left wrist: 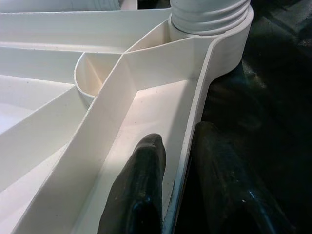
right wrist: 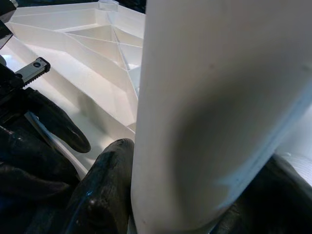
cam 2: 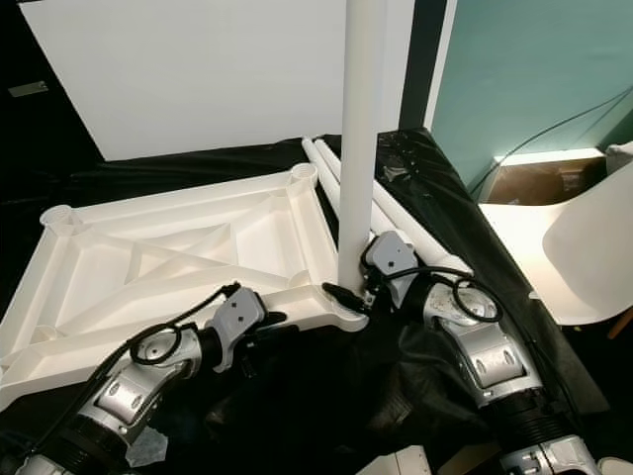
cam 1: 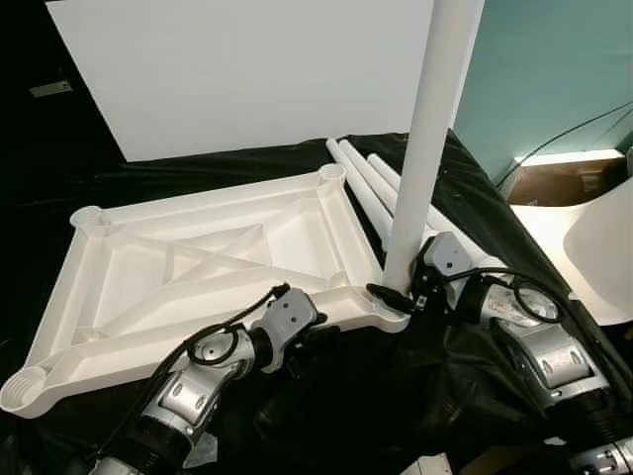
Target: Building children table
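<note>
A white plastic table top lies upside down on black cloth, ribs facing up. One white leg stands upright in its near right corner socket. My right gripper is shut on the base of that leg; its black fingers press both sides of the tube. My left gripper is shut on the top's near rim, one finger inside the rim and one outside. Three more white legs lie side by side to the right of the top.
A large white board leans at the back. A white chair and an open cardboard box stand to the right of the black-covered surface. A teal wall is behind them.
</note>
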